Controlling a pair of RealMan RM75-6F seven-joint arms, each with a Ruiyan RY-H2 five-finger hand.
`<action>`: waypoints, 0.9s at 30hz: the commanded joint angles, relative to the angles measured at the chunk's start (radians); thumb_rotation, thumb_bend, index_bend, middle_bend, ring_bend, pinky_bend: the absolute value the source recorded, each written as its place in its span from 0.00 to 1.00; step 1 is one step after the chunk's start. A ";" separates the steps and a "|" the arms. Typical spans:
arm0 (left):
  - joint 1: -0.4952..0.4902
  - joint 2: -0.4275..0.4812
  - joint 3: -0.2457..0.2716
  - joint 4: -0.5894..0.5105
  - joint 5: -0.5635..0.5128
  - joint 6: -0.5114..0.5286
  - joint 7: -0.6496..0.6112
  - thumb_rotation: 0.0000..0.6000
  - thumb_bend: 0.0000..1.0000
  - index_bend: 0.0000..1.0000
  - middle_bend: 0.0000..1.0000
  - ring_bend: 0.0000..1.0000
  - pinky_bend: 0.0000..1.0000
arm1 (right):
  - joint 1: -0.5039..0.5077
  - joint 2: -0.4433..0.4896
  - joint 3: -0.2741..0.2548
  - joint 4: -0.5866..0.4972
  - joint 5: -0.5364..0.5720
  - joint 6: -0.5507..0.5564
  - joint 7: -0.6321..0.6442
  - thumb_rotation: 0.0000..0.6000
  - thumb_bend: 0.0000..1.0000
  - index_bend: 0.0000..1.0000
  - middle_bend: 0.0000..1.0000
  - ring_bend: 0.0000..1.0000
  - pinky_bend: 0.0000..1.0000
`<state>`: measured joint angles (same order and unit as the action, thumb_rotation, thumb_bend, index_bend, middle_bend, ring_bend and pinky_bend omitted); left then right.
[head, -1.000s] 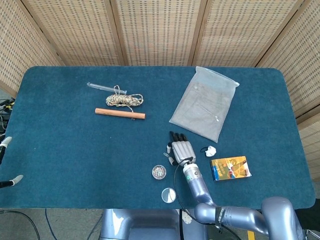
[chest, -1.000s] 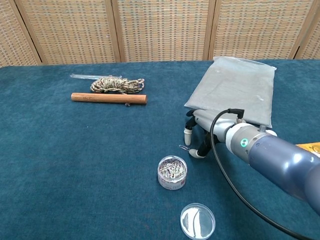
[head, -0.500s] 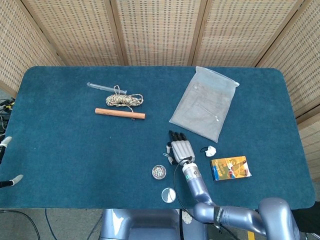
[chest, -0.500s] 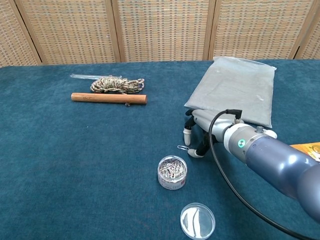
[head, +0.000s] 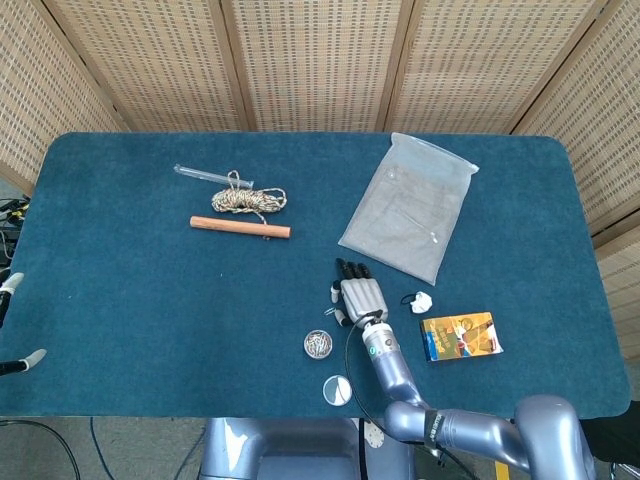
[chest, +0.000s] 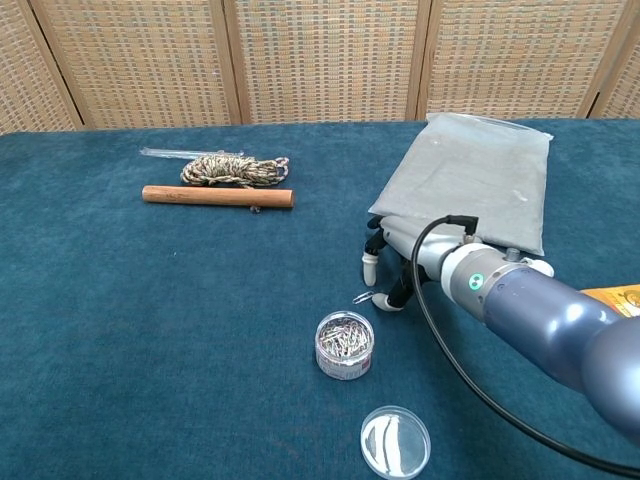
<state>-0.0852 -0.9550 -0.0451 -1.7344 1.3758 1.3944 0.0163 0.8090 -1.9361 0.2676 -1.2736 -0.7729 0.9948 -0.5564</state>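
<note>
One paperclip by R hand fingertips.

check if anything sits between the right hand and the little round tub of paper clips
Only a loose paper clip does. The right hand is just beyond the tub of paper clips, with only bare blue cloth and one loose paper clip by its fingertips between them. The clear lid lies on the near side, out of the way.
</note>
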 joint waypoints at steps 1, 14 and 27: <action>0.000 0.000 0.000 0.000 -0.001 0.000 0.000 1.00 0.00 0.00 0.00 0.00 0.00 | -0.001 0.004 -0.005 -0.008 -0.007 -0.003 0.000 1.00 0.35 0.49 0.00 0.00 0.00; 0.000 0.000 0.000 0.000 0.000 0.000 0.000 1.00 0.00 0.00 0.00 0.00 0.00 | 0.002 0.004 -0.013 -0.008 -0.034 -0.017 0.012 1.00 0.35 0.49 0.00 0.00 0.00; -0.001 0.001 0.000 0.001 0.000 -0.001 -0.003 1.00 0.00 0.00 0.00 0.00 0.00 | 0.009 -0.007 -0.025 0.006 -0.044 -0.035 0.010 1.00 0.35 0.54 0.00 0.00 0.00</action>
<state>-0.0860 -0.9543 -0.0444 -1.7338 1.3760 1.3933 0.0128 0.8168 -1.9420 0.2430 -1.2691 -0.8172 0.9609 -0.5464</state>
